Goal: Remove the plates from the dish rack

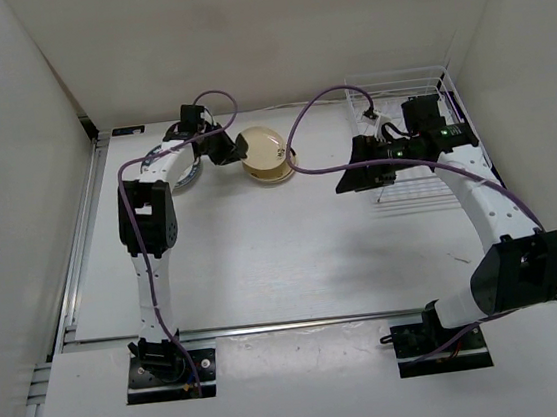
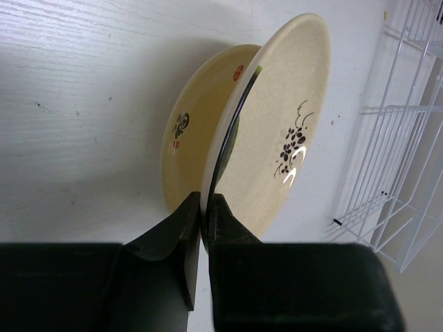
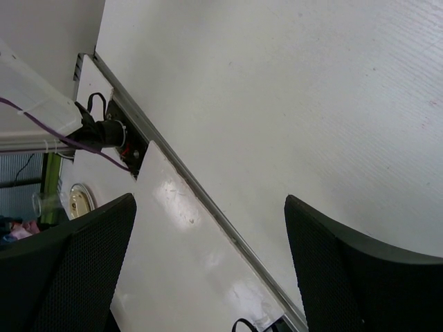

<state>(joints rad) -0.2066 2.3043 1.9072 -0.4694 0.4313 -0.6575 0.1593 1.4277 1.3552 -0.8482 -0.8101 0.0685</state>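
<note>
My left gripper (image 1: 235,150) is shut on the rim of a cream plate (image 1: 266,146) with a dark flower pattern. It holds the plate tilted on edge over a cream plate (image 1: 275,176) lying flat on the table. In the left wrist view the fingers (image 2: 205,200) pinch the held plate (image 2: 284,131), and the lower plate (image 2: 187,131) shows orange-red marks. The white wire dish rack (image 1: 427,189) stands at the back right and also shows in the left wrist view (image 2: 408,138). My right gripper (image 1: 354,178) hovers at the rack's left side. It is open and empty in the right wrist view (image 3: 208,263).
A dark-rimmed plate (image 1: 187,176) lies partly hidden under my left arm at the back left. White walls close in the table on three sides. A metal rail (image 1: 301,321) runs along the table's front edge. My right arm covers much of the rack's inside.
</note>
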